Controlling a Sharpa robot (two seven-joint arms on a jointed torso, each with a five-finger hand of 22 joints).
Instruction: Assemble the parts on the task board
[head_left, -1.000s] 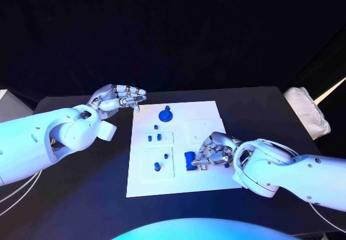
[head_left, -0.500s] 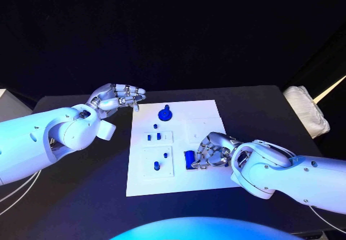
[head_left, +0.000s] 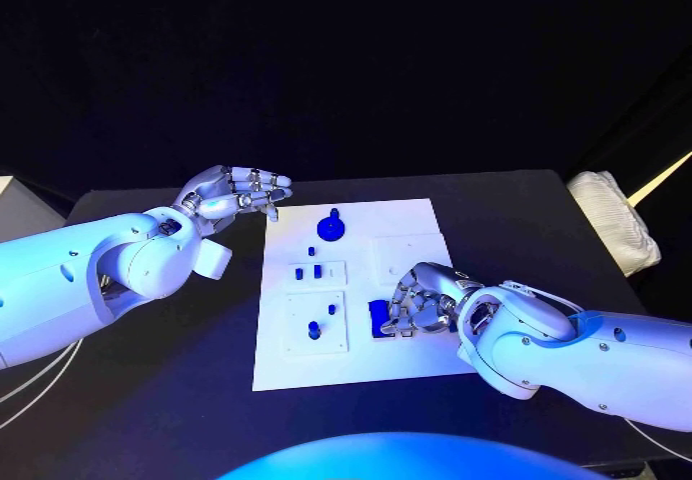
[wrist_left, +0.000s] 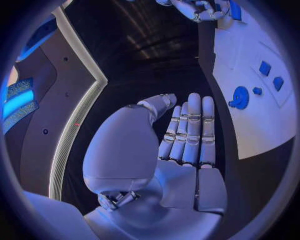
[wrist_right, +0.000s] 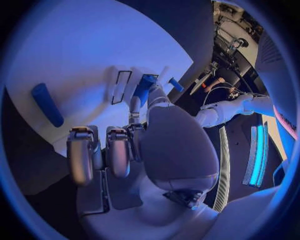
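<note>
The white task board (head_left: 411, 225) lies mid-table. A round blue part (head_left: 332, 230) sits near its far edge, and small blue parts (head_left: 307, 272) and pegs (head_left: 330, 311) stand in its inset plates. My right hand (head_left: 428, 305) rests over the board's near right part, fingers curled beside a long blue block (head_left: 379, 318). In the right wrist view the thumb and a finger pinch a small blue part (wrist_right: 145, 87), with the block (wrist_right: 47, 104) lying just apart from the curled fingers. My left hand (head_left: 234, 194) hovers off the board's far left corner, holding nothing, fingers partly bent.
A white cloth bundle (head_left: 617, 222) lies at the table's right edge, and a pale box corner (head_left: 15, 205) shows at the left. The board (wrist_left: 250, 115) lies to one side of my left palm, with the round part (wrist_left: 239, 97) nearest it.
My right hand has edged slightly left over the blue block and its fingers have curled in more. The left hand and the other parts have stayed put.
</note>
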